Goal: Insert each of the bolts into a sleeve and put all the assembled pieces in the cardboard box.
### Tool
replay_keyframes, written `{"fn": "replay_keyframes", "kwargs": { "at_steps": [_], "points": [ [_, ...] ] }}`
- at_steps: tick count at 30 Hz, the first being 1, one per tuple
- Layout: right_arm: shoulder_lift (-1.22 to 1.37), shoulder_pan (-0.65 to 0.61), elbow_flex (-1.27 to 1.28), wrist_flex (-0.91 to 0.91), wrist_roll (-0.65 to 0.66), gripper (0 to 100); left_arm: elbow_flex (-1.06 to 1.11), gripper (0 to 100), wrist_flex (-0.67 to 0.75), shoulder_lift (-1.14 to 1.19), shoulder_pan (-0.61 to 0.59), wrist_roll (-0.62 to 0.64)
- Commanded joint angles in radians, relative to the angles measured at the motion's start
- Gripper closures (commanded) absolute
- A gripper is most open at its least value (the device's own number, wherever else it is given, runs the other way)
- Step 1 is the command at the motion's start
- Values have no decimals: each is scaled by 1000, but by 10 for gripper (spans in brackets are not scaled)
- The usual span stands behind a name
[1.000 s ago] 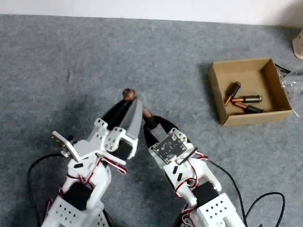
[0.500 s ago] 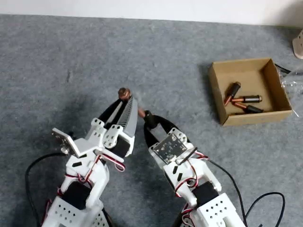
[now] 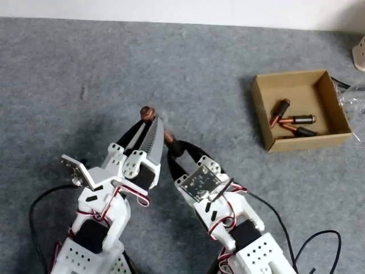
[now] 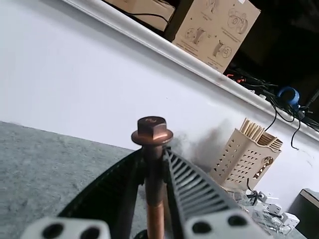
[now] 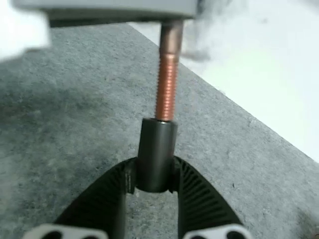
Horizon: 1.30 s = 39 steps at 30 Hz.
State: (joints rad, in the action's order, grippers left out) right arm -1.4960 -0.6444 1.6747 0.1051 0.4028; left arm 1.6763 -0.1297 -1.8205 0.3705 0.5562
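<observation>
My left gripper [image 4: 153, 164] is shut on a copper bolt [image 4: 152, 149], hex head past the fingertips; from above the bolt [image 3: 147, 112] is held over the carpet at centre. My right gripper [image 5: 153, 174] is shut on a black sleeve [image 5: 156, 153], and the bolt's threaded end [image 5: 165, 84] meets the sleeve's open mouth. In the high view the sleeve [image 3: 174, 148] sits just right of the left gripper [image 3: 149, 127], with the right gripper [image 3: 177, 153] behind it. The cardboard box [image 3: 262, 103] at the right holds three assembled pieces [image 3: 292, 121].
Grey carpet covers the table. Cables and clear plastic parts [image 3: 353, 97] lie just right of the box. A white wall edge runs along the far side. In the left wrist view a perforated holder [image 4: 246, 157] stands against the wall.
Both grippers have shifted slightly left, and the right gripper has brought the sleeve closer to the bolt's tip. Each keeps its hold.
</observation>
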Motion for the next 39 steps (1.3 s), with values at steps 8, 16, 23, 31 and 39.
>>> {"fn": "replay_keyframes", "kwargs": {
  "at_steps": [8, 16, 23, 31, 39],
  "points": [
    [-21, 48, 130, -71, 5, 995, 19, 993, -83, -1, 91, -2],
    [-19, 53, 130, -70, 5, 995, 19, 993, -114, -1, 102, -3],
    [-18, 53, 130, -65, 8, 995, 19, 993, -175, -1, 94, -5],
    [-16, 54, 130, -65, 9, 995, 19, 993, -230, -2, 94, -18],
    [-15, 54, 130, -65, 9, 995, 19, 993, -284, -2, 99, -80]
  ]
}}
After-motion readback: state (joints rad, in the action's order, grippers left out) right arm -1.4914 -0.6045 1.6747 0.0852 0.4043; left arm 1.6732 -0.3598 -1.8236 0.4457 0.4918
